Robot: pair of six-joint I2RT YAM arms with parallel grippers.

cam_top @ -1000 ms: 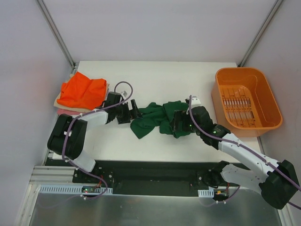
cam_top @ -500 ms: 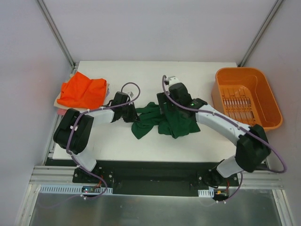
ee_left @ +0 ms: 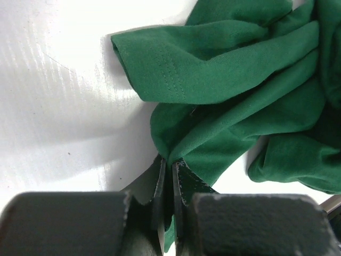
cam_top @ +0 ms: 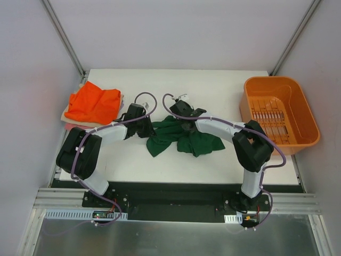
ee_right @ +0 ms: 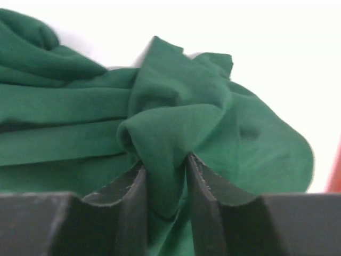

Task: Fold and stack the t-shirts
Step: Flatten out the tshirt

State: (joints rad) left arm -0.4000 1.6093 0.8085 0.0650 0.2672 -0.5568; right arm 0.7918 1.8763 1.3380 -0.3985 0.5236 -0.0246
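The dark green t-shirt lies crumpled in the middle of the white table. My left gripper is at its left edge, shut on a thin fold of the green cloth; the jaws are nearly together with fabric between them. My right gripper is at the shirt's far side, its jaws closed on a raised fold of green cloth. The bright orange t-shirt lies folded at the back left on a pale cream and pink pile.
An orange plastic basket stands at the right side of the table. Walls and metal frame posts close in the back corners. The right arm arches over the table in front of the basket.
The right arm swung from the shirt's right side to its far side and its jaws closed on a fold. The left gripper stayed at the shirt's edge and shut on it.
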